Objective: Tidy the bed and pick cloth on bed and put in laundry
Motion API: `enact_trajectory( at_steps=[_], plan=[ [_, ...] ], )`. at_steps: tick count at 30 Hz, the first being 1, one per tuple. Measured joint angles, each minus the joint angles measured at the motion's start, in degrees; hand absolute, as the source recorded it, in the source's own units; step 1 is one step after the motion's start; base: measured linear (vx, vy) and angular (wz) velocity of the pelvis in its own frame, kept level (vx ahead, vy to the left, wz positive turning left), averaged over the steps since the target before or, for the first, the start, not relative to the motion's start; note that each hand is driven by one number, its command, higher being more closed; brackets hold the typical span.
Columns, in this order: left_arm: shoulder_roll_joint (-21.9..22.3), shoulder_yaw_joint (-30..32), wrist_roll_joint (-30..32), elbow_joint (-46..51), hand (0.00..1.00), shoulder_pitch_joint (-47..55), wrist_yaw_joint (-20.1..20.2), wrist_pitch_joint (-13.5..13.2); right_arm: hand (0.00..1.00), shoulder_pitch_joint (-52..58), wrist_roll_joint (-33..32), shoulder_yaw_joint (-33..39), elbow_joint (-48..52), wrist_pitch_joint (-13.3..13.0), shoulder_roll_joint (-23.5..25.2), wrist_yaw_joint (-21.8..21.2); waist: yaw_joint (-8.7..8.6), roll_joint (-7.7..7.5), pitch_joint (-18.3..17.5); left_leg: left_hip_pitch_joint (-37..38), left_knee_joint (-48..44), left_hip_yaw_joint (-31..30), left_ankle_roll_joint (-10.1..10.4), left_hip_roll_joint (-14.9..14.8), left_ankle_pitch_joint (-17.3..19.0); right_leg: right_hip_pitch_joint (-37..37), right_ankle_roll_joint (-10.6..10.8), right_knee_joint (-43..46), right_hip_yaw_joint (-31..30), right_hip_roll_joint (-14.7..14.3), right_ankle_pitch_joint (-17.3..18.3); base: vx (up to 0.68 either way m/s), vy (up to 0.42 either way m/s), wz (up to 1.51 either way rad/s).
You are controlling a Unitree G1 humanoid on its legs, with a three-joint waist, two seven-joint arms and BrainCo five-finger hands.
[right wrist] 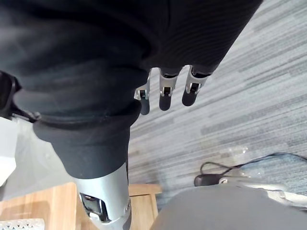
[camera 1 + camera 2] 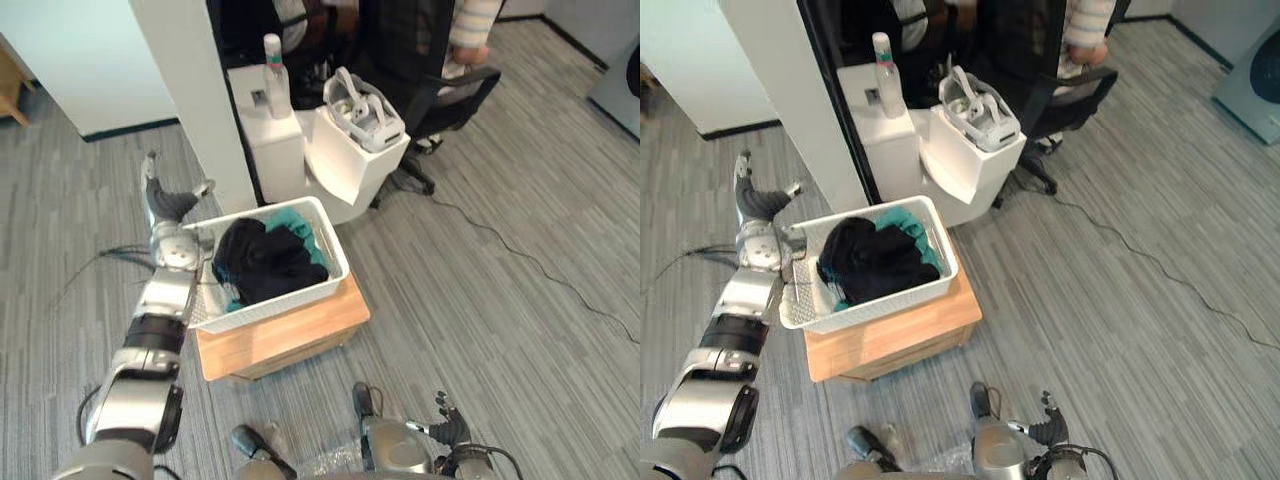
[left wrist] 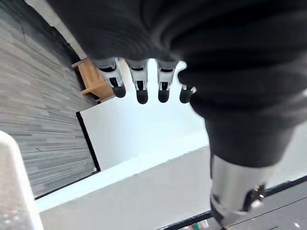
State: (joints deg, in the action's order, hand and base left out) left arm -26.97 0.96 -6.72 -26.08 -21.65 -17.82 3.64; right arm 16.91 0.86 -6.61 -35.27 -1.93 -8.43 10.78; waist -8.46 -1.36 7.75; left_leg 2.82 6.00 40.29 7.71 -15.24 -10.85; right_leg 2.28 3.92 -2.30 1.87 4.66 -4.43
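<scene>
The crumpled black cloth (image 2: pixel 262 262) lies in the white plastic laundry basket (image 2: pixel 275 305). Soft, light and limp, it is probably best pinched at a bunched fold. The left hand (image 2: pixel 168 205) beside the basket and the low right hand (image 2: pixel 450 428) are both slack and empty.

The white laundry basket (image 2: pixel 280 300) covers the back of the wooden stool's (image 2: pixel 290 337) top; a white pillar (image 2: pixel 190 100) and white boxes (image 2: pixel 355 165) crowd its far edge. The grey floor (image 2: pixel 480 300) off the right edge lies open.
</scene>
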Motion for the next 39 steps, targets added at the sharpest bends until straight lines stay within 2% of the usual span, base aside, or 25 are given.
enact_trajectory(
  at_steps=[2,5,6,9,10,11,13,17,19,20,21,27,31,34,37,39],
  plan=[
    [0.0,1.6,-1.7,1.4,0.0,4.2,4.5,0.2,0.0,0.3,0.3,0.1,-0.1,0.6,0.0,-1.1,0.42,0.21,-1.8,-0.1,0.0,-0.9,0.0,0.0,0.0,-0.6,-0.1,0.0,1.3,0.1,0.4,0.02,-0.024,0.25],
    [1.4,5.3,-7.0,2.8,0.0,9.3,9.7,0.3,0.0,0.0,0.3,0.8,-1.5,1.2,0.1,-2.2,2.09,0.36,-3.6,-0.1,0.0,-1.4,-0.2,0.1,0.3,-1.2,-0.2,0.1,1.8,0.2,0.7,0.0,-0.015,0.12],
    [3.0,6.3,-10.0,4.3,0.0,12.1,11.8,0.3,0.0,-0.4,0.2,1.5,-2.1,1.2,0.3,-2.7,2.97,0.52,-4.0,0.1,0.0,-1.8,-0.3,0.3,0.4,-1.5,0.1,0.1,2.3,0.4,1.3,0.0,-0.015,0.13],
    [7.6,6.3,-14.3,5.8,0.0,19.9,15.3,0.4,0.0,-1.3,-0.4,2.2,-4.1,1.1,0.6,-4.0,3.58,0.76,-4.5,1.6,0.0,-2.7,-0.6,0.7,0.8,-3.9,1.2,0.3,3.3,0.6,2.5,-0.01,-0.006,0.24],
    [10.5,6.3,-15.7,5.7,0.0,23.2,15.5,0.6,0.0,-1.6,-0.4,2.3,-4.8,0.7,0.7,-4.7,4.59,0.78,-4.7,2.0,0.0,-2.8,-0.7,1.0,1.0,-4.5,1.4,0.5,3.2,0.8,2.8,-0.02,0.012,0.1],
    [12.0,6.3,-16.3,5.6,0.0,24.6,15.6,0.8,0.0,-1.7,-0.3,2.3,-5.2,0.4,0.7,-4.9,4.84,0.85,-4.8,2.0,0.0,-2.9,-0.7,1.1,1.1,-4.6,1.8,0.7,3.3,1.0,3.1,-0.02,0.023,0.16],
    [18.0,5.7,-17.5,2.2,0.0,28.6,16.5,0.8,0.0,-2.9,-0.3,2.4,-7.4,-0.8,1.0,-5.9,6.16,0.66,-5.0,1.6,0.0,-4.2,-1.0,2.2,1.3,-4.5,2.9,2.4,4.4,2.2,4.4,0.0,0.028,0.32],
    [24.2,3.7,-19.4,-6.6,0.0,33.0,16.3,0.3,0.0,-6.9,-1.6,3.7,-13.0,-3.2,1.7,-6.2,6.36,0.6,-5.1,0.8,0.0,-6.4,-1.8,4.4,1.9,-3.9,4.3,4.3,4.6,4.1,5.9,0.0,0.059,0.34],
    [27.0,3.0,-19.8,-11.0,0.0,33.9,16.1,-0.9,0.0,-9.2,-3.1,4.0,-15.5,-4.1,3.0,-7.3,6.6,0.45,-5.2,0.5,0.0,-7.7,-2.4,6.1,2.3,-3.9,4.9,4.4,4.4,5.4,6.2,0.04,0.076,0.32],
    [27.3,3.0,-19.8,-12.0,0.0,34.0,16.0,-1.3,0.0,-9.7,-3.6,4.0,-16.0,-4.1,3.4,-7.5,6.75,0.47,-5.2,0.5,0.0,-7.8,-2.5,6.5,2.3,-4.0,5.1,4.4,4.2,5.6,6.4,0.03,0.04,0.13],
    [26.8,4.3,-19.5,-22.0,0.0,30.0,13.6,-4.1,0.0,-15.3,-9.3,11.2,-22.4,-3.1,8.0,-9.7,9.13,0.09,-4.6,5.2,0.0,-10.2,-1.8,7.9,6.2,-10.9,1.7,2.2,3.5,5.4,8.5,0.0,0.0,0.0],
    [26.9,4.5,-19.5,-23.1,0.0,29.8,13.9,-4.1,0.0,-14.9,-9.3,11.2,-22.4,-3.3,8.1,-9.7,9.13,0.09,-4.6,4.9,0.0,-10.6,-1.8,7.9,6.2,-11.1,1.5,2.2,4.4,5.4,8.6,0.0,0.0,0.06],
    [27.6,7.1,-19.6,-25.8,0.0,28.8,15.7,-4.3,0.0,-12.8,-10.4,11.0,-22.3,-5.9,9.3,-10.0,9.22,0.06,-4.7,3.9,0.0,-12.1,-1.8,8.1,6.2,-11.0,1.5,2.2,6.0,5.6,8.7,-0.01,-0.015,0.2],
    [27.6,8.8,-19.5,-27.3,0.0,28.3,16.6,-5.2,0.0,-12.3,-10.1,10.5,-22.5,-7.6,9.2,-11.0,9.49,0.01,-4.7,2.5,0.0,-14.1,-1.9,8.3,6.1,-11.2,1.5,2.1,8.9,5.7,8.7,-0.01,-0.023,0.38],
    [27.7,10.8,-17.7,-27.9,0.0,28.2,16.1,-6.8,0.0,-12.4,-7.2,7.1,-22.6,-8.6,8.9,-12.5,9.83,0.02,-4.7,-0.1,0.0,-17.8,-2.8,9.0,5.1,-11.3,2.2,2.0,14.2,6.2,8.7,0.0,-0.022,0.67],
    [27.2,11.0,-17.8,-28.4,0.0,28.4,14.9,-7.5,0.0,-12.7,-5.2,4.2,-23.6,-8.9,8.9,-13.5,11.35,-0.02,-4.5,-0.9,0.0,-19.7,-3.1,9.7,4.9,-12.4,2.8,1.5,17.4,6.6,8.7,0.01,-0.017,0.67]
  ],
)
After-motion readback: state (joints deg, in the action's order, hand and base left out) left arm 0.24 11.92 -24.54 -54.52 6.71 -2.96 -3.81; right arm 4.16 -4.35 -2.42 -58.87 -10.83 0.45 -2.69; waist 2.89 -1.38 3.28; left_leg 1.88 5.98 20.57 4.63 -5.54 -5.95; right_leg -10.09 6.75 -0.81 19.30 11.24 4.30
